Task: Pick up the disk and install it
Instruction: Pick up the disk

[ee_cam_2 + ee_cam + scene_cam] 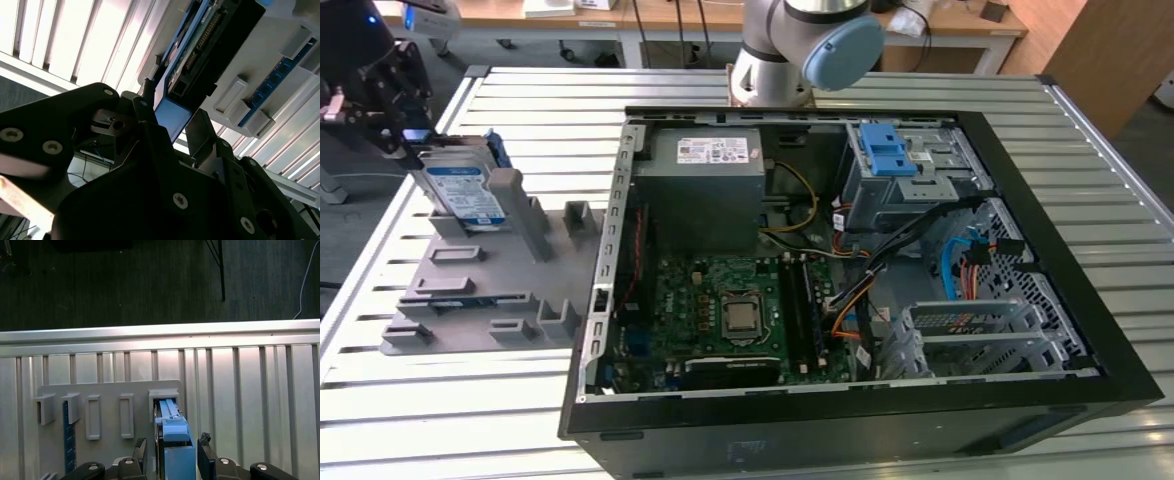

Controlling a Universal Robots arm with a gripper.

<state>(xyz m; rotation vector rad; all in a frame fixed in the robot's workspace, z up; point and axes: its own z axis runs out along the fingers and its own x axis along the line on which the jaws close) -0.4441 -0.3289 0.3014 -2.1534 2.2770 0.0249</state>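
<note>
The gripper (172, 446) sits over the top end of the disk (464, 190). One of its fingers (205, 452) is on each side of the disk's thin blue-framed edge. In the first wrist view a slim gap shows between one finger and the blue frame, while the other finger is just beside it. The jaws therefore look spread and not yet clamped, and nothing is being carried.

The disk stands on end in a slot of the grey rack (487, 295). Its long axis is upright, with the labelled face turned toward the exterior camera. It lies directly under the tool, so the only way out of the slot appears to be straight up along that axis. The slot's raised posts (507, 195) hug the lower part of the disk, so any sideways pull would likely jam it against them. Other empty slots and a thin blue strip (68, 432) lie farther along the rack.

The air above the rack is free, and the slatted table (467, 410) ends just past the rack on the exterior view's left. Toward the exterior view's right lies the open computer case (854, 435), with the near wall of the case (616, 250) rising beside the rack. Deeper inside are the grey power box (707, 195) and, in the far corner by the arm's base (781, 75), the drive cage (914, 180) with blue latches. Loose cables (947, 235) are draped close beside it.
</note>
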